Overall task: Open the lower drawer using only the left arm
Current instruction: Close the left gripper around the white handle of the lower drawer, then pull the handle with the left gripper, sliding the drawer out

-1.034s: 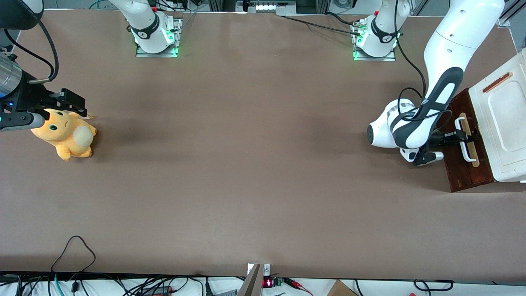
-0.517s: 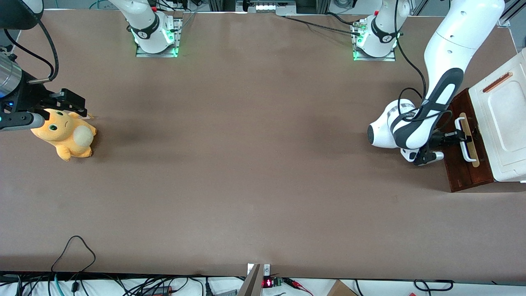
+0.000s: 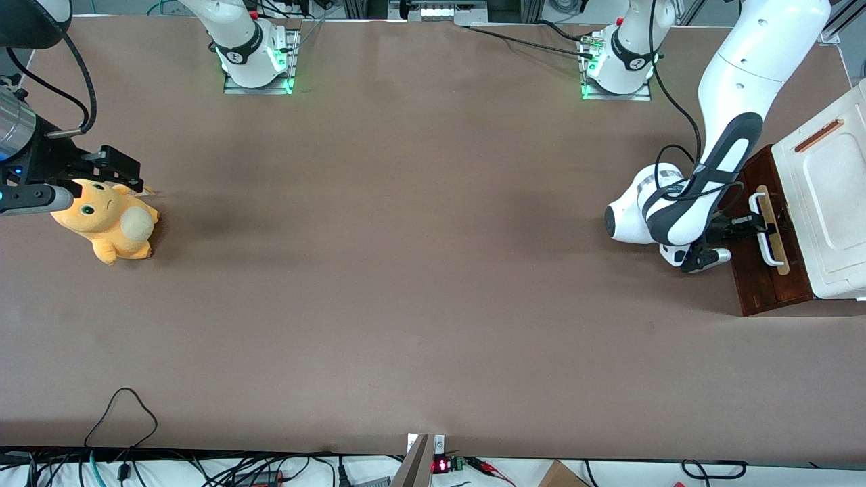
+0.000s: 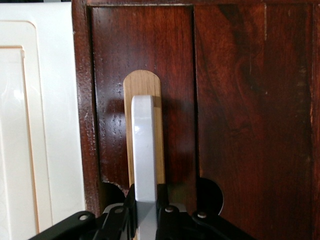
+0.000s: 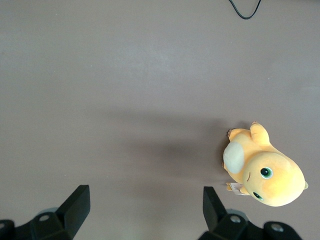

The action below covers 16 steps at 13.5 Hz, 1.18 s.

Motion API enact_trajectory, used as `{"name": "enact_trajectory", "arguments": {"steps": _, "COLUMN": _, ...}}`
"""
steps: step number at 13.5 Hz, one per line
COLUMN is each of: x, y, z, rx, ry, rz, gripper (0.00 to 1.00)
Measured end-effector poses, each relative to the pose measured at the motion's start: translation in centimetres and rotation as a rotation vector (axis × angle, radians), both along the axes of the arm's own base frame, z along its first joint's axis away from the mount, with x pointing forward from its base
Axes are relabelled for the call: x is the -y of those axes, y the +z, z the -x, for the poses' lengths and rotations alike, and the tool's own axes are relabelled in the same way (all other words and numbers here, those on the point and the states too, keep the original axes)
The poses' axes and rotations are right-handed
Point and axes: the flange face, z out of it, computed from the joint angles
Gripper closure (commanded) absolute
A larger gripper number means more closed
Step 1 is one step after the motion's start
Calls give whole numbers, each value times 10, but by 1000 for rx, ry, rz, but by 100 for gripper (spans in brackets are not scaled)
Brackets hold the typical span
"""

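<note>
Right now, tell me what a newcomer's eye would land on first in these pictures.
First, the left arm bending down at its end of the table, its gripper at the white handle of the dark lower drawer under the white cabinet. In the wrist view the gripper is closed on that handle. Next, the orange plush toy lying alone on the brown table toward the parked arm's end.

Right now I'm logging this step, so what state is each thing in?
lower drawer: front showing, no pale inside visible.
white loop handle: between the gripper's fingers.
gripper: at the handle, shut on it.
plush toy: lying on the table, toward the parked arm's end.
</note>
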Motion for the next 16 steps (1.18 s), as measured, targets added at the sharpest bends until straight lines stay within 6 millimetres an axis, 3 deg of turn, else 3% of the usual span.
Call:
{"name": "enact_trajectory", "arguments": {"steps": 5, "x": 12, "y": 0, "z": 1, "rx": 2, "ry": -17, "rz": 1, "gripper": 100}}
{"name": "enact_trajectory", "arguments": {"steps": 11, "x": 78, "y": 3, "z": 8, "rx": 6, "ry": -101, "rz": 21, "gripper": 100}}
{"name": "enact_trajectory", "arguments": {"steps": 16, "x": 107, "y": 6, "z": 11, "rx": 9, "ry": -145, "rz": 45, "gripper": 100}}
